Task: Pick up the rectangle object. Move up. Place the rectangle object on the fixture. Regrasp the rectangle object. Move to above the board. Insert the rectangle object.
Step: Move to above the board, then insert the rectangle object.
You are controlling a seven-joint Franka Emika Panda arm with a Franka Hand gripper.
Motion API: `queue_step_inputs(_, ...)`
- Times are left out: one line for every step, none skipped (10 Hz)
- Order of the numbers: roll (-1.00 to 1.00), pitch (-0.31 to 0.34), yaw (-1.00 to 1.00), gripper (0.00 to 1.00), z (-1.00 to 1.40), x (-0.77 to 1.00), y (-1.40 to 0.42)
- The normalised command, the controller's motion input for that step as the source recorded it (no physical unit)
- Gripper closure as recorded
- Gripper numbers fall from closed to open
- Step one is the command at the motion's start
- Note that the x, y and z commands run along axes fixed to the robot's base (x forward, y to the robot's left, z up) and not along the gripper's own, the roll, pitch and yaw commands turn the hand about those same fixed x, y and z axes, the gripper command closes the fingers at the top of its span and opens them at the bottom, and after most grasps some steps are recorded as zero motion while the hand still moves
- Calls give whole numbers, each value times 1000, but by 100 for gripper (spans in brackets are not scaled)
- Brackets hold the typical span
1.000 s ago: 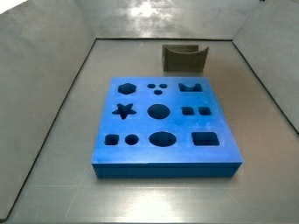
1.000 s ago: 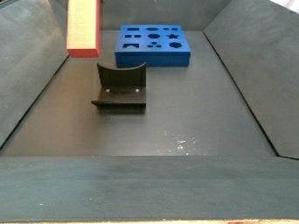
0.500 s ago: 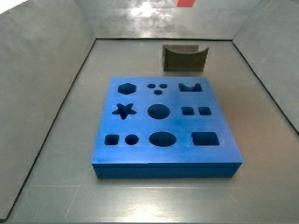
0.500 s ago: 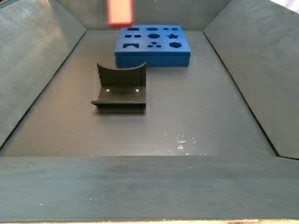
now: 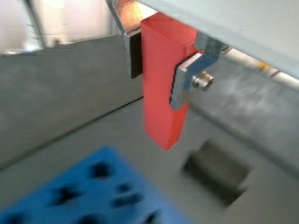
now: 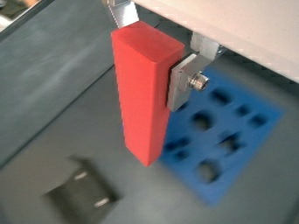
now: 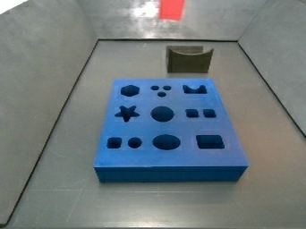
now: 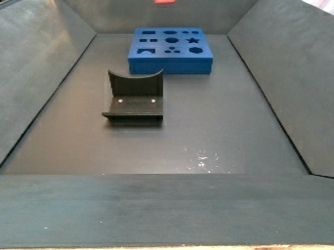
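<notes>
My gripper (image 5: 160,68) is shut on the red rectangle object (image 5: 163,109), which hangs upright from the silver fingers (image 5: 187,80) high above the floor. It shows the same way in both wrist views, gripper (image 6: 149,70) and block (image 6: 140,118). In the side views only the block's lower end shows at the top edge (image 7: 174,9) (image 8: 164,3). The blue board (image 7: 167,125) with its cut-outs lies flat on the floor, also seen from the wrist (image 6: 228,122) (image 5: 82,192). The dark fixture (image 7: 189,60) (image 8: 133,98) stands bare, apart from the board.
Grey bin walls (image 7: 54,98) (image 8: 39,88) slope up round the floor. The fixture also shows below the gripper in both wrist views (image 5: 219,168) (image 6: 79,191).
The gripper has carried the red block from over the fixture's side toward the board. In one side view it has climbed almost out of the top edge.
</notes>
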Motion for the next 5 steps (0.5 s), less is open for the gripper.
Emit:
queue_step_inputs(-916,35,-109,100,236,-460,-674)
queue_step_inputs(-617,19,-57,100,95,-246,-307)
queue_step_inputs(-493,7,-46,100,57,-165,-210)
queue_step_inputs(-286,2,-25,100,45,-88,-102)
queue_step_inputs(0,0,-3,100,0,17,0)
